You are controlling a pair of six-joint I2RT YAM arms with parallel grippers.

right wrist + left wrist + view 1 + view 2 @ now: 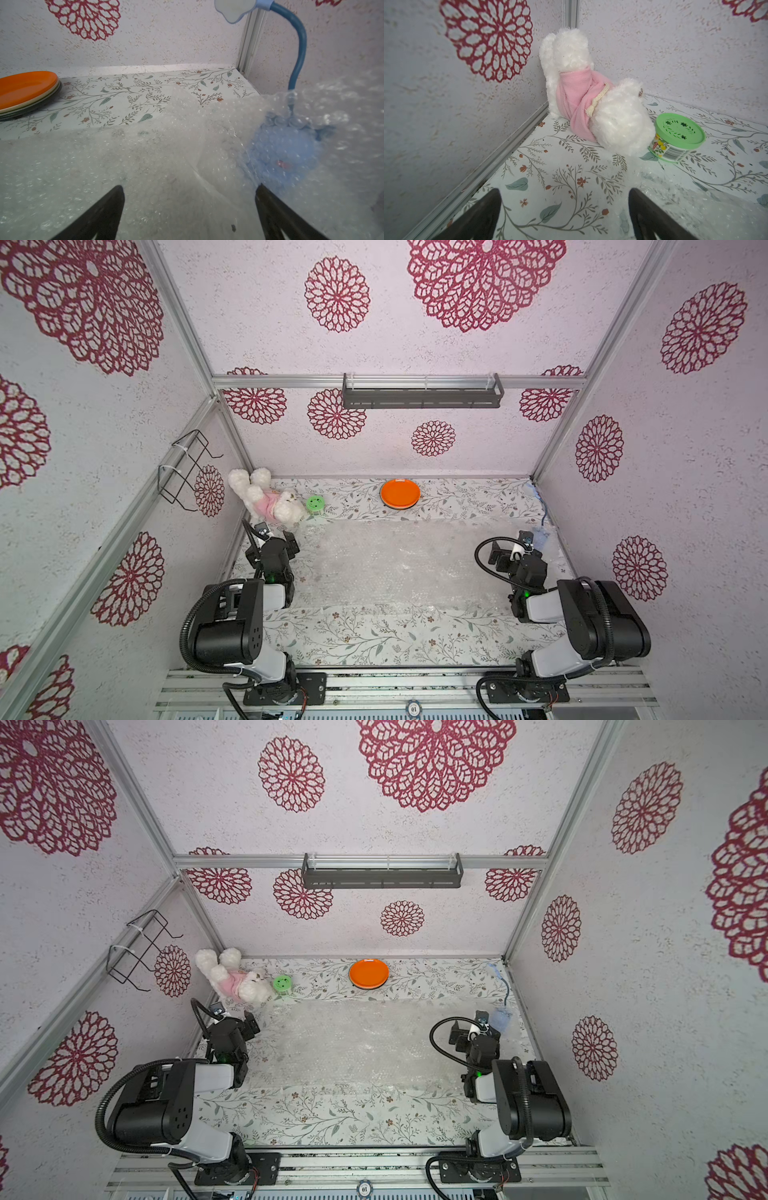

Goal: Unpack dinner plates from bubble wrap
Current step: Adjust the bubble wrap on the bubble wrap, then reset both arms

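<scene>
Dinner plates [400, 493] sit stacked at back-centre of table [374, 639], orange one on top; edges of others show under it in rt wrist view; stack lies bare. Bubble wrap [399, 564] is spread flat across mid table, just in front of stack; its rt end drapes over base of blue lamp [301, 43]. On the left, left gripper [564, 190] has jaws wide apart, nothing btwn, low over table near plush toy [591, 99] & green tub [679, 135]; right gripper [190, 186] likewise wide apart, empty, over the wrap.

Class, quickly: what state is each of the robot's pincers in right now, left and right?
Left pincer: open, holding nothing.
Right pincer: open, holding nothing, over the bubble wrap.
</scene>
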